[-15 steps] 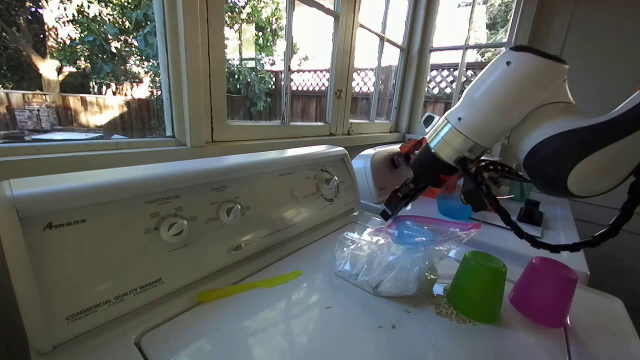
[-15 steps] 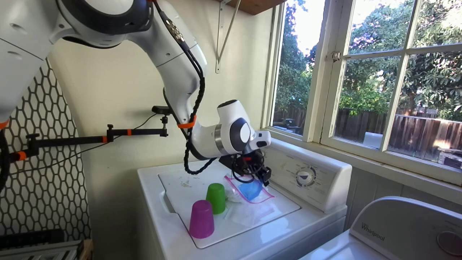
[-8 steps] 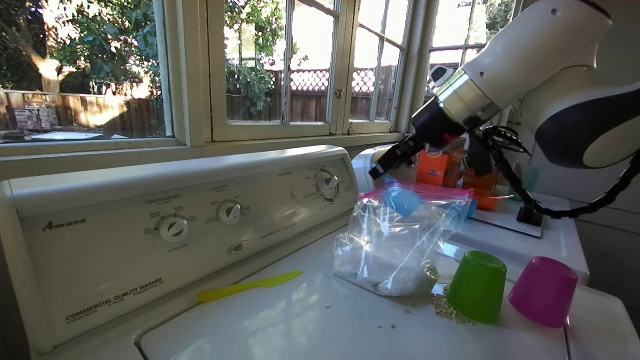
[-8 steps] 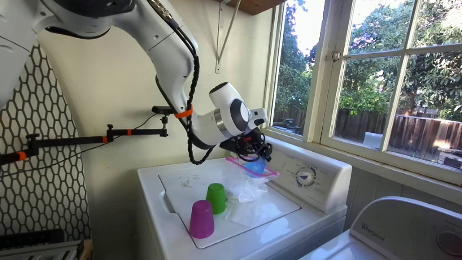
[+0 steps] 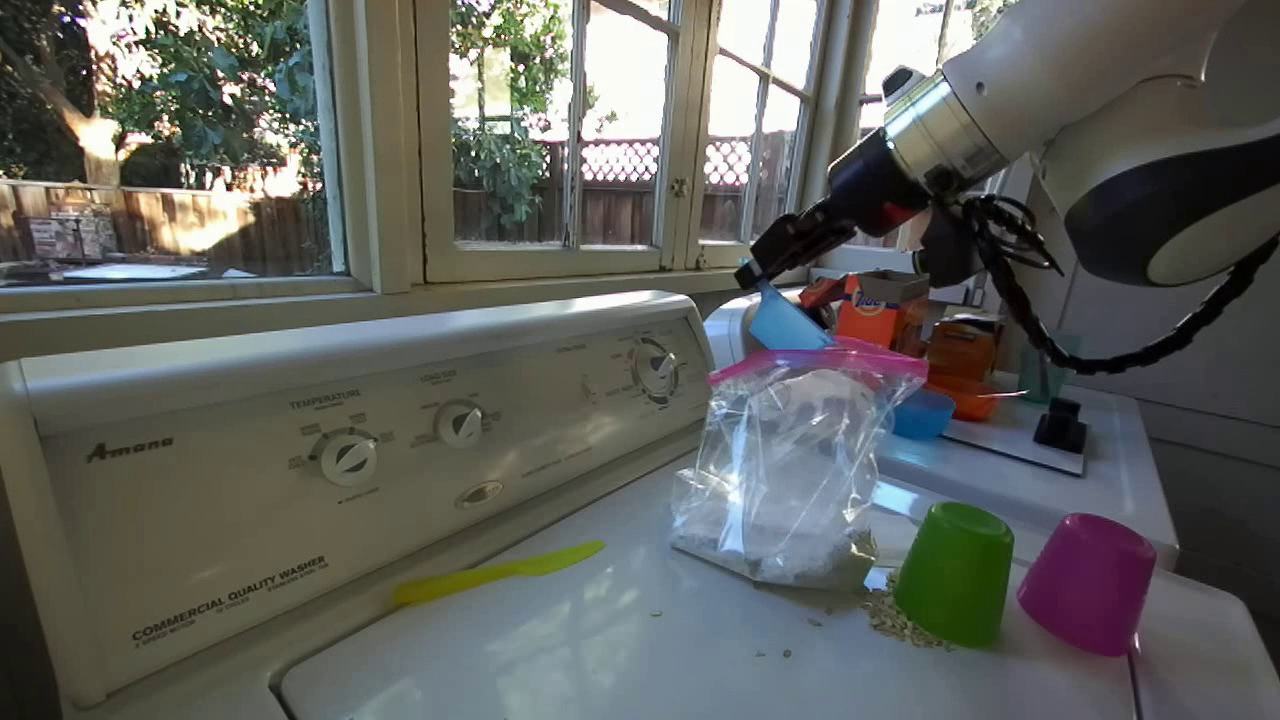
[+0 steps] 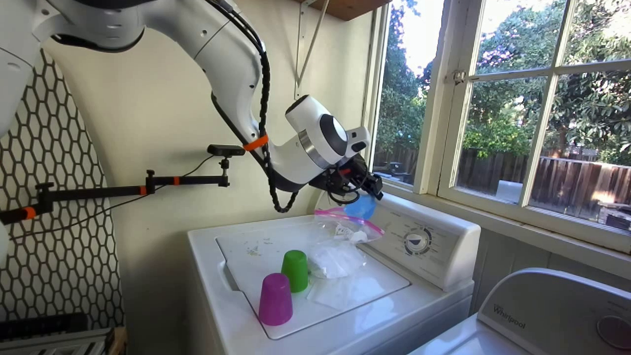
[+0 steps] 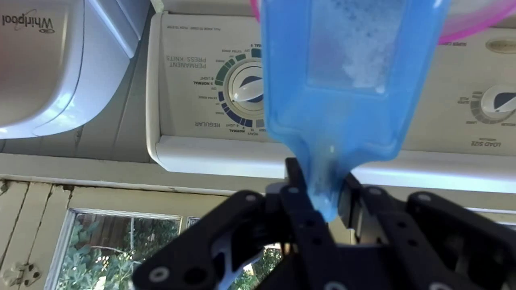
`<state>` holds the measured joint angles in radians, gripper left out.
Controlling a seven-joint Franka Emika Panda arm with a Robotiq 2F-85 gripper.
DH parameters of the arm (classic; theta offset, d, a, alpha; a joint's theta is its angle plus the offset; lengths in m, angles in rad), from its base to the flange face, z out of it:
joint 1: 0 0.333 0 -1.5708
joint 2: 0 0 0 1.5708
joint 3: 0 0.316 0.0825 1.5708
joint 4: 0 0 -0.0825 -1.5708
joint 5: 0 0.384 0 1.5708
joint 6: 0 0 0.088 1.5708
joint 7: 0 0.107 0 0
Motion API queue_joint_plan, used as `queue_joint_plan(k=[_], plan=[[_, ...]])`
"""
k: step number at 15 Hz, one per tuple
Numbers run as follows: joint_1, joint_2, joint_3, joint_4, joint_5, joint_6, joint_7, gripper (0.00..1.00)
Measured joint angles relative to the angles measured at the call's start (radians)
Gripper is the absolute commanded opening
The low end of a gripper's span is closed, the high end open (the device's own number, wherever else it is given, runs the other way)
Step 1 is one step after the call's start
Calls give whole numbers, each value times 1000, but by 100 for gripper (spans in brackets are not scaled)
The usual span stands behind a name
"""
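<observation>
My gripper [image 5: 748, 273] is shut on the handle of a translucent blue scoop [image 5: 787, 322]. In the wrist view the fingers clasp the handle of the scoop [image 7: 334, 121] from both sides. Whitish matter shows in or through the scoop's bowl. The scoop is tilted, its bowl at the mouth of a clear zip bag [image 5: 790, 460] with a pink rim. I cannot tell whether the bowl's lower edge is free of the bag. The bag stands on the washer lid with white powder in its bottom. It also shows in an exterior view [image 6: 340, 246].
A green cup [image 5: 955, 575] and a magenta cup [image 5: 1088, 585] stand upside down beside the bag. Spilled flakes [image 5: 900, 615] lie by the green cup. A yellow knife [image 5: 500, 572] lies near the control panel [image 5: 400, 440]. A blue container [image 5: 922, 414] and orange box [image 5: 870, 312] stand behind.
My gripper has risen with the scoop, drawing it up from inside the bag to the bag's mouth. The bag, slumped a second ago, now stands taller.
</observation>
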<state>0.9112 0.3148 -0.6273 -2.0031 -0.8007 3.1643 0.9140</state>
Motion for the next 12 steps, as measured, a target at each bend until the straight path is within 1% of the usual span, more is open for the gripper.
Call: queue_joint_plan(k=[3, 7, 8, 12], plan=[[67, -2, -41, -12, -18, 44, 18, 6], [166, -6, -117, -30, -30, 177, 48, 6], [177, -11, -120, -40, -29, 210, 51, 6], [175, -41, -100, -113, -29, 342, 58, 6]])
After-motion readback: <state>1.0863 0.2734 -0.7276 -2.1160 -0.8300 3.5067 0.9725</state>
